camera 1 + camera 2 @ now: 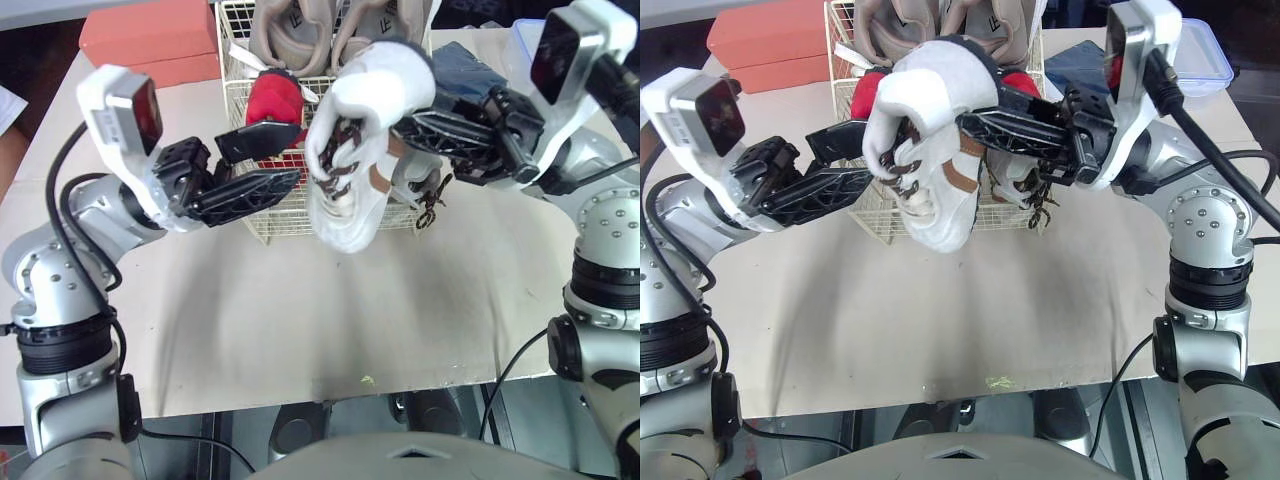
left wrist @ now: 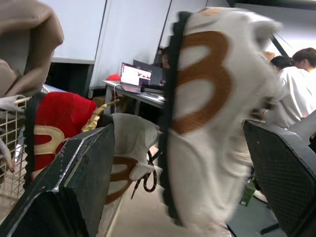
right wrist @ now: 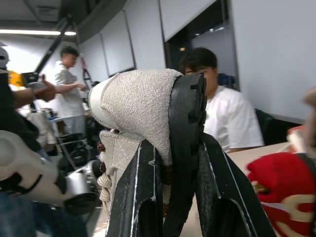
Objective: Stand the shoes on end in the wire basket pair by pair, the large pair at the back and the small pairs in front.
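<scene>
With the right gripper (image 1: 975,128) clamped on the white shoe (image 1: 360,110), hanging in the air just in front of the wire basket (image 1: 270,215), lift clear of the front wall and lower on end beside the red shoe (image 1: 272,100), ahead of the beige pair (image 1: 290,30); steady with the left gripper (image 1: 298,155), fingers (image 1: 250,190) spread, minding the dangling laces (image 1: 432,200).

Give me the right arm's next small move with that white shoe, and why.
Probably ease it back and down into the wire basket, front left. The right gripper clamps the white shoe at the basket's front edge, and its mate stands there beside the red shoe.
</scene>
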{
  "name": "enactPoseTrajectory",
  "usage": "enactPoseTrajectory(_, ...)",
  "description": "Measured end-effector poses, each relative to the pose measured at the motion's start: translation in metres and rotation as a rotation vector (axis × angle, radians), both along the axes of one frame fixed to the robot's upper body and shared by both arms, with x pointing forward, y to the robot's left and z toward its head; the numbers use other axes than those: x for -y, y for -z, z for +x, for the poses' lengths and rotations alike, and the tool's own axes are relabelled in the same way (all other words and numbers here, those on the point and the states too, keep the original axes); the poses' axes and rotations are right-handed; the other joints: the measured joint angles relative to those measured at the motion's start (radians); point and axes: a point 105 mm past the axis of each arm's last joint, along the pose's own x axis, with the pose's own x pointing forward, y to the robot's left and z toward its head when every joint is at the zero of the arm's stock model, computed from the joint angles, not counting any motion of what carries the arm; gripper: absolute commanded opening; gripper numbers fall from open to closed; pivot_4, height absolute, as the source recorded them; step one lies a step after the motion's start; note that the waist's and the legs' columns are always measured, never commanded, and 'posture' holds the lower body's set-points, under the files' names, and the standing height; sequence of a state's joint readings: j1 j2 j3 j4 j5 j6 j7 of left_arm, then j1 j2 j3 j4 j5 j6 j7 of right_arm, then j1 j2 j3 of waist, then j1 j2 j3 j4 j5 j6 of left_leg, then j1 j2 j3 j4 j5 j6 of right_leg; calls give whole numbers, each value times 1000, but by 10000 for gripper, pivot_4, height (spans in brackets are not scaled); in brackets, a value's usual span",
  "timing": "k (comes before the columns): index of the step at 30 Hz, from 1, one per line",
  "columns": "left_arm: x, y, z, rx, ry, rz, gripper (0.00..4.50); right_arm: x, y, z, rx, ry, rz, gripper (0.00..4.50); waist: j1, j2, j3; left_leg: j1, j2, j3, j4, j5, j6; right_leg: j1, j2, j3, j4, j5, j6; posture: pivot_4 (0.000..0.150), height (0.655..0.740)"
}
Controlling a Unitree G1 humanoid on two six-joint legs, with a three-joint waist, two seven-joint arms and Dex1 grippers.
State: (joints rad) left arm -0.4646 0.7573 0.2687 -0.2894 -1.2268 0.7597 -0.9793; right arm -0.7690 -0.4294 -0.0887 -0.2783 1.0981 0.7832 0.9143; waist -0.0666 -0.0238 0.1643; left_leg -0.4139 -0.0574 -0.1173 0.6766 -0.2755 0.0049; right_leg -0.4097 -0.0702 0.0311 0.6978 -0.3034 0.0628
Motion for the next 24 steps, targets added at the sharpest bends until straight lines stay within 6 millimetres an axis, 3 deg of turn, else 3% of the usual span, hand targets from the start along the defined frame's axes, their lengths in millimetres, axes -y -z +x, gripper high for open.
enactPoseTrajectory(6,8,5,0,-6,50,14,44460,-4,2,-2,-10,-25,-2,1238,-1,0,0,0,0,0,0,0,0,0,0,0,0,0,0,1500,7400)
enactPoseTrajectory(9,10,4,-2,-10,73,18,36936,-5,1,-2,-9,-29,-1,1238,-1,0,0,0,0,0,0,0,0,0,0,0,0,0,0,1500,7400)
enactPoseTrajectory(15,14,7,-4,-46,111,5,9297,-4,2,1,-18,-15,0,1238,-1,0,0,0,0,0,0,0,0,0,0,0,0,0,0,1500,7400)
enactPoseTrajectory(17,14,7,-4,-46,111,6,4117,-3,2,1,-18,-14,1,1238,-1,0,0,0,0,0,0,0,0,0,0,0,0,0,0,1500,7400)
enactPoseTrajectory(19,15,6,-4,-45,114,4,2461,-2,1,2,-19,-11,6,1238,-1,0,0,0,0,0,0,0,0,0,0,0,0,0,0,1500,7400)
enactPoseTrajectory(21,15,6,-3,-44,114,7,2306,-2,1,2,-21,-10,8,12190,-1,0,0,0,0,0,1,0,0,0,0,0,0,0,0,1500,7400)
enactPoseTrajectory(22,15,6,-3,-45,116,8,2300,-2,1,2,-20,-11,9,13905,-1,0,0,0,0,0,1,0,0,0,0,0,0,0,0,1500,7400)
enactPoseTrajectory(24,16,8,-2,-44,106,14,2300,-3,0,2,-20,-14,7,23761,-1,0,0,0,0,0,1,0,0,0,0,0,0,0,0,1500,7400)
